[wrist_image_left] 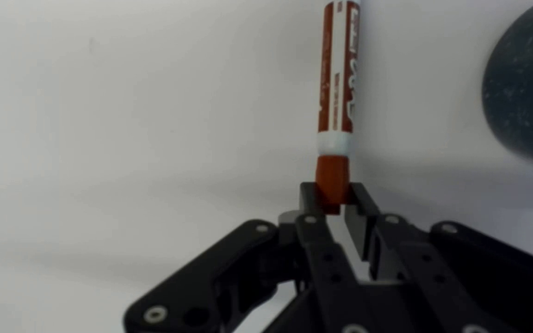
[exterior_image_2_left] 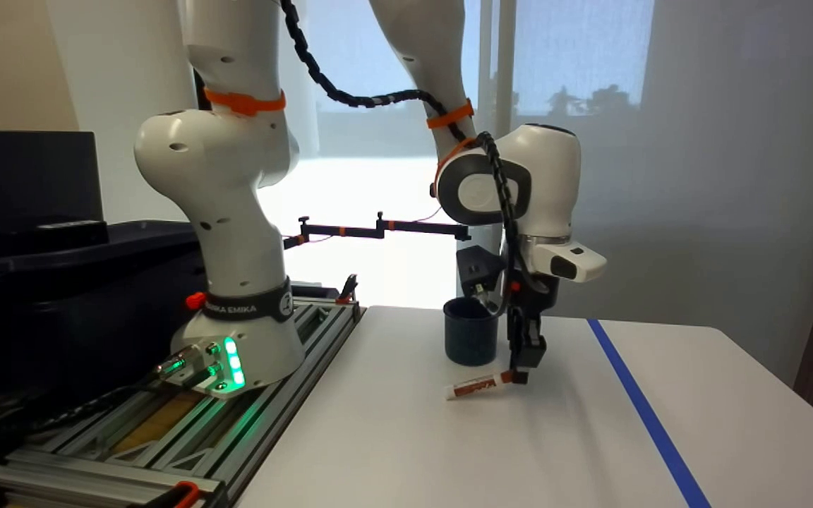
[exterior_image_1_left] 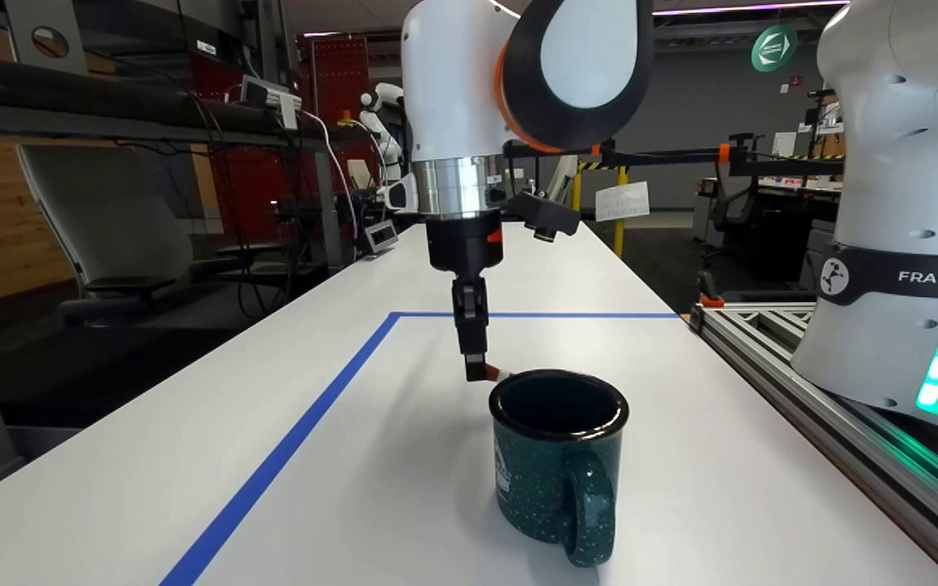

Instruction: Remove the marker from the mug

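The marker (exterior_image_2_left: pixel 478 385) is red-orange and white, with a red-orange end. It is outside the mug, almost level and tilted slightly down toward its white end. My gripper (wrist_image_left: pixel 332 196) is shut on the marker's red-orange end, and the marker (wrist_image_left: pixel 337 83) points away from the fingers in the wrist view. I cannot tell whether its white end touches the table. The dark teal-green mug (exterior_image_1_left: pixel 550 488) stands upright on the table, beside the gripper (exterior_image_1_left: pixel 476 370). In that exterior view its rim hides most of the marker (exterior_image_1_left: pixel 497 373). The mug's side (wrist_image_left: pixel 530 88) shows at the wrist view's right edge.
The white table (exterior_image_2_left: pixel 392 437) carries blue tape lines (exterior_image_1_left: pixel 298 439). The robot's base (exterior_image_2_left: pixel 241 339) is mounted on a metal frame (exterior_image_2_left: pixel 188 437) along the table's edge. A metal rack (exterior_image_1_left: pixel 135 122) and a chair (exterior_image_1_left: pixel 111 220) stand beyond the opposite edge.
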`<state>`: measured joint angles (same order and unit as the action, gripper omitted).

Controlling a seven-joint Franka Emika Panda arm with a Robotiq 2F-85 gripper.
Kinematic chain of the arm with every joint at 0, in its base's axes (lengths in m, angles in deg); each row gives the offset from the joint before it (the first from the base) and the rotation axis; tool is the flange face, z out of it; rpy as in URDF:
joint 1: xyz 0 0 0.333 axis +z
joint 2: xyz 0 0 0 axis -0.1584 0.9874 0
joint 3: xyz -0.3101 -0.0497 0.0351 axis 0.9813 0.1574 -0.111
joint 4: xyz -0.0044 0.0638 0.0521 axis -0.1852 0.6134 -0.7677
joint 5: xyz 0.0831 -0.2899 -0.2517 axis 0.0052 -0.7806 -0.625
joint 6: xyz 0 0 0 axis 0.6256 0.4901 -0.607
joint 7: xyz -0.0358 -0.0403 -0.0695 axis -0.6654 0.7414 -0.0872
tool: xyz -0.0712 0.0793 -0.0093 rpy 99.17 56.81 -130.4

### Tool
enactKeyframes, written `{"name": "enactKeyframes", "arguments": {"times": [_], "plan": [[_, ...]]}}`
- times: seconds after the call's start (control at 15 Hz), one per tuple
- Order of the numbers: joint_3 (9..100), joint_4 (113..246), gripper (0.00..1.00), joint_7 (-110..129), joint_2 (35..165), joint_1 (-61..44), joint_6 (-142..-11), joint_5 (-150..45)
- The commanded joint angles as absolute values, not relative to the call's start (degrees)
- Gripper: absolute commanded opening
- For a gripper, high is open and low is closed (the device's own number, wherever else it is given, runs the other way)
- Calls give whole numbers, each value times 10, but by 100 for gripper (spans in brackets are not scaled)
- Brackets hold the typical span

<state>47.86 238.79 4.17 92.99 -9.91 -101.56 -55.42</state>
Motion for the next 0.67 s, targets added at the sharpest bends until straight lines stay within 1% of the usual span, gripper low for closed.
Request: {"name": "enactKeyframes", "arguments": {"times": [0.0,0.33,0.6], "plan": [[463,2410,5,-24,927,-107,-1090,-506],[378,2434,5,-156,932,-167,-1160,-378],[325,2436,5,-209,941,-215,-1178,-340]]}}
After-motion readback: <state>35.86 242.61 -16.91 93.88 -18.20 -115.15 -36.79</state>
